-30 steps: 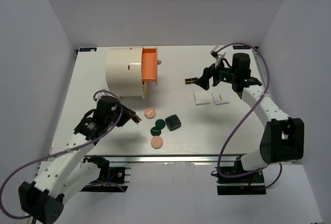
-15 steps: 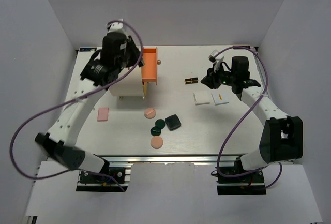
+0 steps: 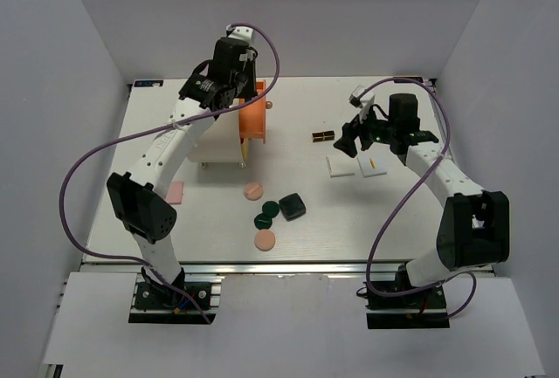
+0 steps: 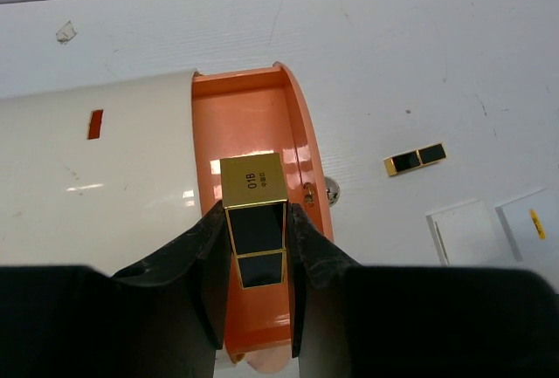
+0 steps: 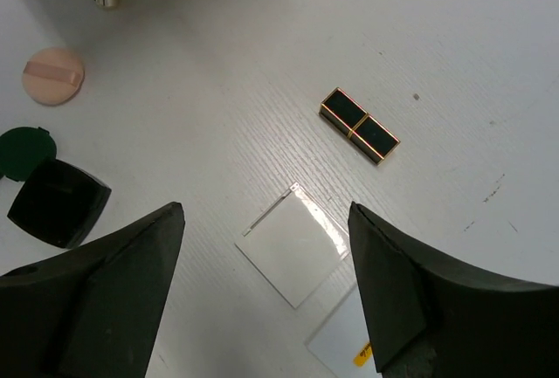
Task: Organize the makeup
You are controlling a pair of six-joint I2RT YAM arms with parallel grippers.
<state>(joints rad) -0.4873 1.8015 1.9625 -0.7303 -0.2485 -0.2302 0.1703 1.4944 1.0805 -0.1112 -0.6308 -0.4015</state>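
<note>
Left fingers [image 4: 208,251] are clamped on a black-gold bar [image 4: 254,221], held over the open orange drawer [image 4: 253,107] of the cream cylinder [image 4: 96,186], upper left of the top view. Right fingers [image 5: 122,273] are spread wide with nothing between them, above a white tile [image 5: 295,256] at centre right, and we see a second black-gold bar [image 5: 359,126] lying on the surface [image 3: 419,221] near it. We have the peach discs [image 3: 253,191], green discs [image 3: 272,209] and dark compact [image 3: 293,207] clustered at lower centre, pink pad [image 3: 175,192] well apart at left.
</note>
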